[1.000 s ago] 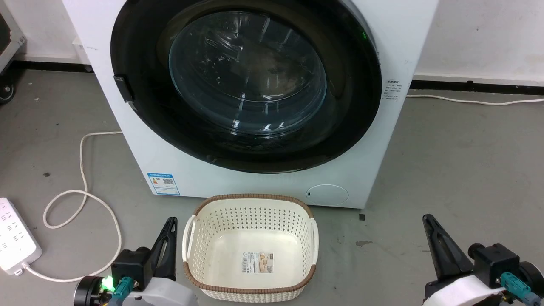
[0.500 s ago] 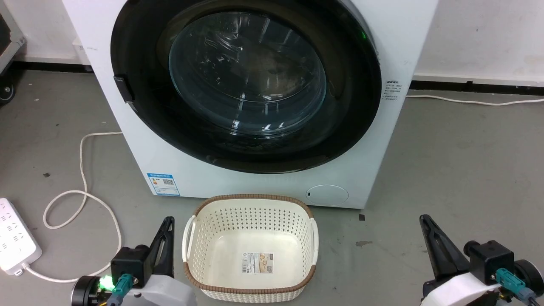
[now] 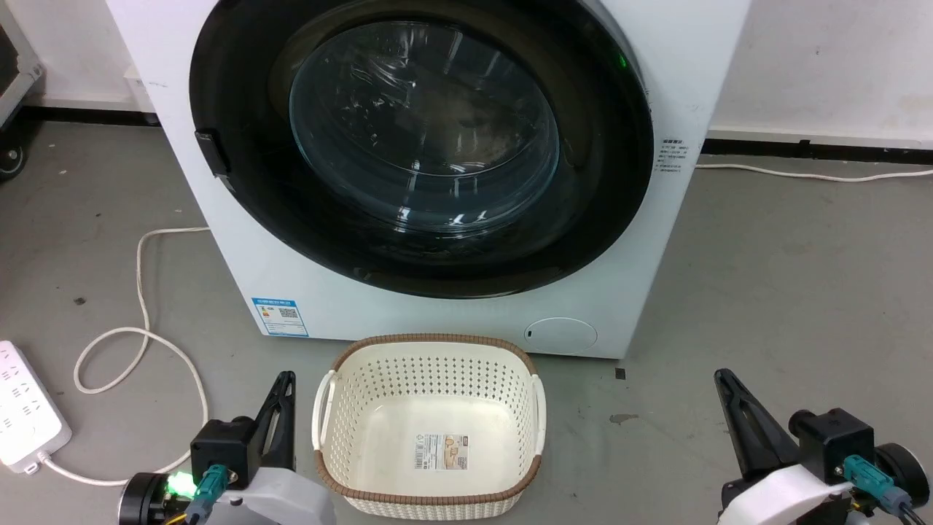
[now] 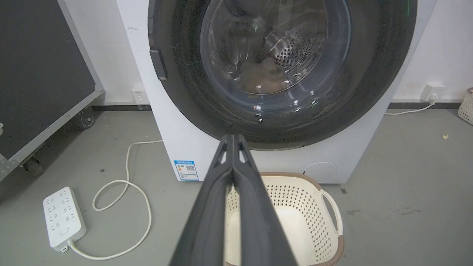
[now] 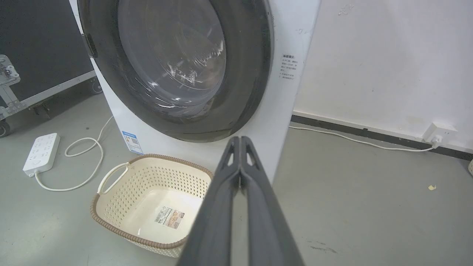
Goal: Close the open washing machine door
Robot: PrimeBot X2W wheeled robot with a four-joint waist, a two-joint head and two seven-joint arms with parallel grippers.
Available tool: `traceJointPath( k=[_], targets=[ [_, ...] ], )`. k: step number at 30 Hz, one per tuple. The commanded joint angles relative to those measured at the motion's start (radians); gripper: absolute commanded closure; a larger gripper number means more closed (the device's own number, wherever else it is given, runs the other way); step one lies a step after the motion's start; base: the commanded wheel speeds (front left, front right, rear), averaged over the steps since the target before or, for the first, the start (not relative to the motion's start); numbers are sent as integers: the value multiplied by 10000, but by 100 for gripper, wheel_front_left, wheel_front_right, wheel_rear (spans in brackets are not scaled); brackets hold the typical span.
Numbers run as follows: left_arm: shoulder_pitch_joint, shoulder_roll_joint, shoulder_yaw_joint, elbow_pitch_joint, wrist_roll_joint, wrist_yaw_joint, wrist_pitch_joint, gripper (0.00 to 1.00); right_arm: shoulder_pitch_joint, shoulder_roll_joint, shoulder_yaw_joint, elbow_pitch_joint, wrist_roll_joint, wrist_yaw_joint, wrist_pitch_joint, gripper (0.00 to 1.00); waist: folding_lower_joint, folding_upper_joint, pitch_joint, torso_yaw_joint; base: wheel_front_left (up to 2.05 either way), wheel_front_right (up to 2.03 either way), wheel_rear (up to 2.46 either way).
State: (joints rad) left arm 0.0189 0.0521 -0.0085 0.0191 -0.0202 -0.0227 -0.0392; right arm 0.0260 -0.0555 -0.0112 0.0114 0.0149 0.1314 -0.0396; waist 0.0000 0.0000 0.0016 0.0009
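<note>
- The washing machine door [image 3: 423, 146] sits right in the middle of the head view, its glossy black ring lying flat against the white front of the machine [image 3: 685, 65]
- The bulging glass window shows the perforated steel drum behind it in the left wrist view, with a brownish lump [image 4: 264, 74] low inside; what it is, I cannot tell
- A small black latch tab [image 3: 211, 153] sits on the ring's left edge
- The left gripper [image 3: 286, 379] is at the lower left, fingers pinched together with nothing between them, well short of the door
- The right gripper [image 3: 721, 378] is at the lower right, also pinched shut and empty, over bare grey floor [image 3: 787, 292]
- Between the two grippers stands a cream perforated basket [image 3: 430, 338] with a brown rim, just in front of the machine, a paper label on its bottom
- A white power strip [image 3: 25, 415] lies far left, its cable [image 3: 142, 292] looping across the floor towards the machine
- A blue sticker [image 3: 279, 315] sits on the lower left of the machine's front and a round cover [image 3: 561, 334] on the lower right
</note>
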Motion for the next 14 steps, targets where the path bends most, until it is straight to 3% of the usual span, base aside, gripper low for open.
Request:
traceJointPath(
  k=[1, 14],
  targets=[
    [-157, -11, 45, -57, 71, 62, 58, 100, -180, 45, 27, -77, -80, -6, 60, 100, 0, 0, -1, 0, 0, 0, 0],
    [-183, -17, 77, -163, 175, 193, 323, 100, -244, 51, 94, -106, -134, -7, 326, 100, 0, 0, -13, -7, 0, 0, 0]
  ],
)
